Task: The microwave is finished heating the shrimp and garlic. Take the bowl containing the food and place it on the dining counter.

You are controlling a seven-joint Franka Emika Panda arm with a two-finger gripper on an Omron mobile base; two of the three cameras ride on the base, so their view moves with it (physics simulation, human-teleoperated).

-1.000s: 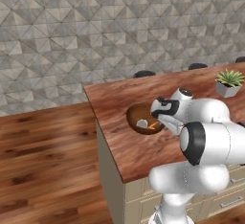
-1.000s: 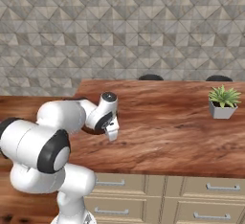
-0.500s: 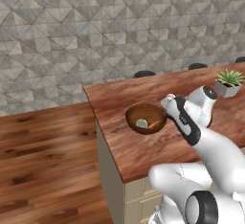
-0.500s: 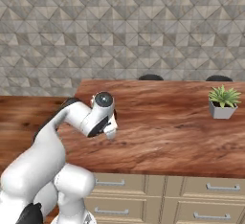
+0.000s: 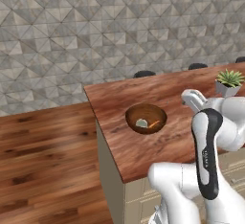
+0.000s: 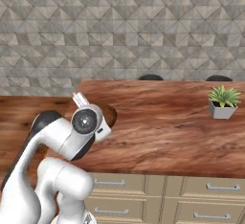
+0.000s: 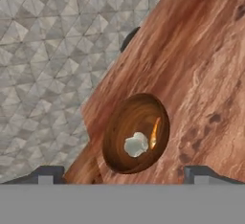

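On the dining counter (image 5: 143, 98), near its left end, sits the bowl (image 5: 146, 118): round, glossy reddish-brown wood, upright. Inside lie the garlic (image 7: 136, 144), a pale whitish lump, and the shrimp (image 7: 154, 133), a thin curved orange piece, just beside each other. Gripper (image 7: 123, 173) spread wide, holding nothing, fingertips apart from the bowl.

Bowl (image 6: 111, 115) mostly hidden behind arm, right base view.
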